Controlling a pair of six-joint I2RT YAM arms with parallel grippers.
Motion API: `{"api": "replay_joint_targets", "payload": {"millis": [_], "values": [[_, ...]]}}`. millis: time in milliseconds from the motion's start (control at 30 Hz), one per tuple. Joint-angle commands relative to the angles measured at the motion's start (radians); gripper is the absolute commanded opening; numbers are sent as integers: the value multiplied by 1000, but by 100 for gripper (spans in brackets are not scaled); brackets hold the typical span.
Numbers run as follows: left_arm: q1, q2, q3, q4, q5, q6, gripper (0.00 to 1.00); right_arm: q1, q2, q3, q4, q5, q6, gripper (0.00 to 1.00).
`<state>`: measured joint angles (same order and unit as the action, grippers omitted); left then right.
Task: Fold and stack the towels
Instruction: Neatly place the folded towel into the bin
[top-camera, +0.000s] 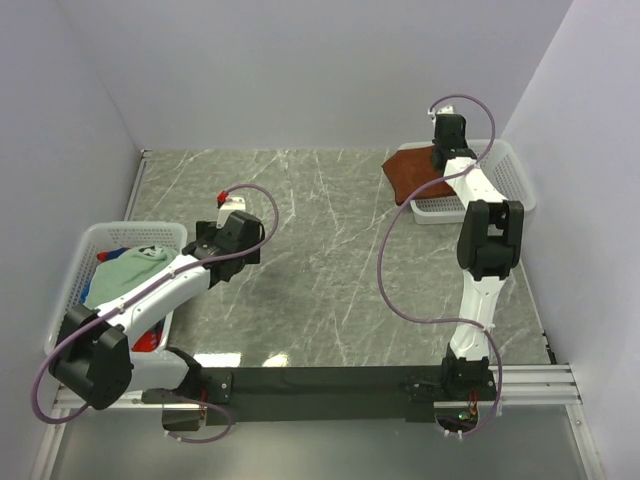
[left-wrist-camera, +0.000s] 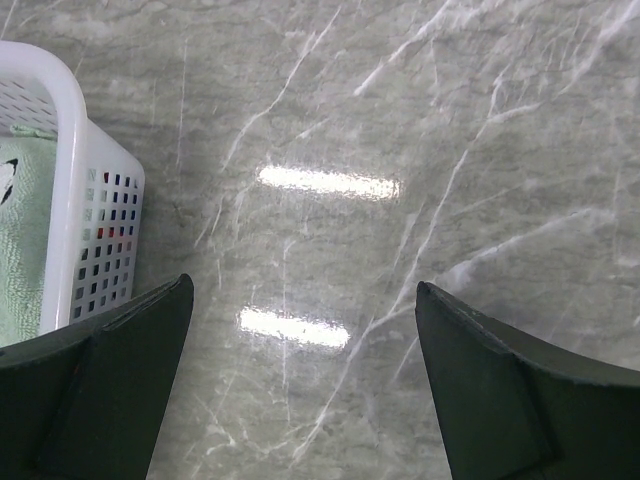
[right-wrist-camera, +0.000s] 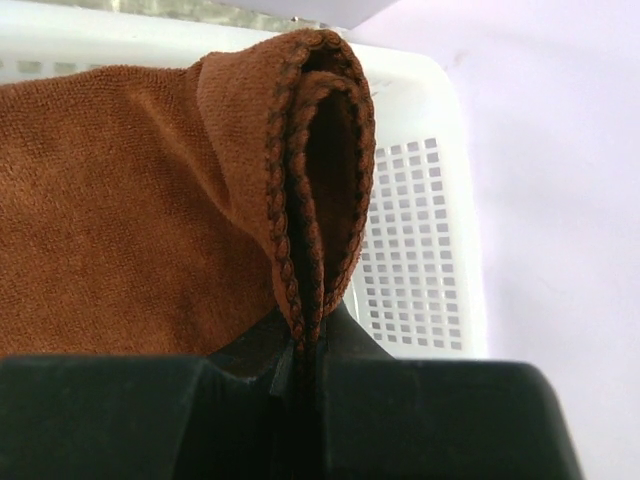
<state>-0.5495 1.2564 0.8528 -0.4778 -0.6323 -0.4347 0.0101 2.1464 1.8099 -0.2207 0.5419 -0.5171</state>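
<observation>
The bench (top-camera: 330, 260) carried two white mesh baskets. The right basket (top-camera: 515, 175) stood at the far right corner. The left basket (top-camera: 70, 265) stood at the near left, beside the left arm.

The rust-brown towel (right-wrist-camera: 120, 200) lay partly in the right basket and partly over its left rim, hanging toward the bench. The mint-green towel (top-camera: 135, 265) lay crumpled on top of the left basket's contents, with blue and red cloth showing beneath it. Only the rust-brown towel was folded.

The right hand (right-wrist-camera: 305, 345) was closed tight on the rust-brown towel. Its wrist view showed a doubled hem pinched between the jaws and rising in a loop above them. The left hand (left-wrist-camera: 305, 300) stood wide and held nothing. It hovered over bare bench just beside the left basket's corner.

I judged the step in hand to be the handling of the rust-brown towel at the right basket. I could not tell from these views whether it was being set down to start the stack or drawn out for refolding.

- **If set down:** the next move called for seating the overhanging part inside the rim before I released the pinch.
- **If drawn out:** it called for a lift clear of the rim and a spread on open bench.

The left hand was well placed to reach for the mint-green towel.
</observation>
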Motion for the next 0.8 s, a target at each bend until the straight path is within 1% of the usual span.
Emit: {"api": "replay_joint_targets", "payload": {"millis": [0, 767], "values": [[3, 11, 26, 10, -23, -7, 98, -32, 4, 5, 67, 46, -29, 0], [3, 41, 32, 8, -27, -4, 98, -50, 84, 6, 101, 87, -49, 0]]}}
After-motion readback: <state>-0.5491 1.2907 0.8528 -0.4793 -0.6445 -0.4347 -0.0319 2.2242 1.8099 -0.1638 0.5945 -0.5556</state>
